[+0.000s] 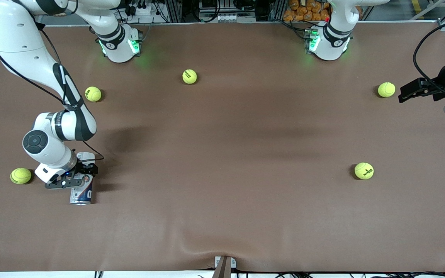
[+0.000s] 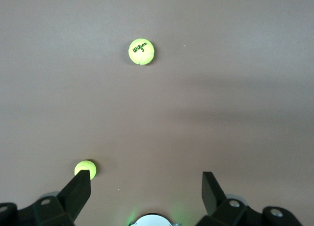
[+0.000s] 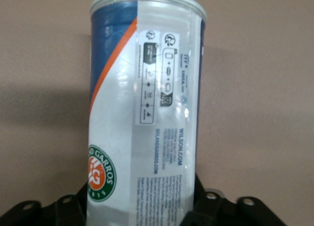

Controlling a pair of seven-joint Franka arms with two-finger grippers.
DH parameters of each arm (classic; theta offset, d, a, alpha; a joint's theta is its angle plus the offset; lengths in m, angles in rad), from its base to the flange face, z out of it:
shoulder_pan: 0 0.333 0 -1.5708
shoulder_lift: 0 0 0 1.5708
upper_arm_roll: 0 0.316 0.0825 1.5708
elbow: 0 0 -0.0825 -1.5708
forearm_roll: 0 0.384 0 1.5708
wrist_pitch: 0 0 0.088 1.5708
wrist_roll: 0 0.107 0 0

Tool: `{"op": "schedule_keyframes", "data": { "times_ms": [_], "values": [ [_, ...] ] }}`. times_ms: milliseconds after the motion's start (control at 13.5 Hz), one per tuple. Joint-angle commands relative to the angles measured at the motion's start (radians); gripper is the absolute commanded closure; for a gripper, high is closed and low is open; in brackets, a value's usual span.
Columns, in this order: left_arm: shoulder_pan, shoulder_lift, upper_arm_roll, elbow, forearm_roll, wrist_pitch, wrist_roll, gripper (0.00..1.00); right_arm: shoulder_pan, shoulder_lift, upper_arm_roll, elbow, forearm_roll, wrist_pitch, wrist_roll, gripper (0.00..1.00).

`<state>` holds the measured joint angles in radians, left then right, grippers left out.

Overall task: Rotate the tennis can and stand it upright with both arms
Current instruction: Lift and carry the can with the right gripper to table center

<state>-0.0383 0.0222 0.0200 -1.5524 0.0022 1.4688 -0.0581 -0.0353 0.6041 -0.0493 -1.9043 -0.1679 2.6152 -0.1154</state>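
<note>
We see a brown table (image 1: 222, 154), slightly wrinkled at its camera-side edge, with metal framing along the base side. Five tennis balls (image 1: 189, 76) lie scattered well apart. The tennis can (image 1: 81, 191) lies on the table at the right arm's end, clasped by the right gripper (image 1: 76, 178), one ball (image 1: 21, 175) nearby. The left gripper (image 1: 408, 92) waits spread open beside another ball (image 1: 386, 89).

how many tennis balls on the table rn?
5. One beside the right gripper and tennis can; two nearer the right arm's base; one by the left gripper; one nearer the front camera. More may be hidden.
</note>
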Motion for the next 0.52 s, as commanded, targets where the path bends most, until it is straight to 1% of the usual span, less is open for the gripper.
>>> {"op": "schedule_keyframes", "data": {
  "times_ms": [0, 148, 295, 443],
  "values": [
    [0.009, -0.005, -0.009, 0.005, 0.019, -0.001, 0.001, 0.00, 0.000, 0.000, 0.011, 0.019, -0.019, -0.004, -0.122, 0.35],
    [0.011, -0.005, -0.008, 0.005, 0.019, -0.001, 0.011, 0.00, 0.044, -0.039, 0.012, 0.018, -0.021, -0.011, -0.243, 0.35],
    [0.011, -0.008, -0.008, 0.006, 0.019, -0.002, 0.012, 0.00, 0.100, -0.082, 0.014, 0.037, -0.022, -0.015, -0.422, 0.35],
    [0.009, -0.005, -0.009, 0.006, 0.019, -0.002, 0.003, 0.00, 0.161, -0.084, 0.041, 0.062, -0.022, -0.015, -0.551, 0.35]
  ]
}}
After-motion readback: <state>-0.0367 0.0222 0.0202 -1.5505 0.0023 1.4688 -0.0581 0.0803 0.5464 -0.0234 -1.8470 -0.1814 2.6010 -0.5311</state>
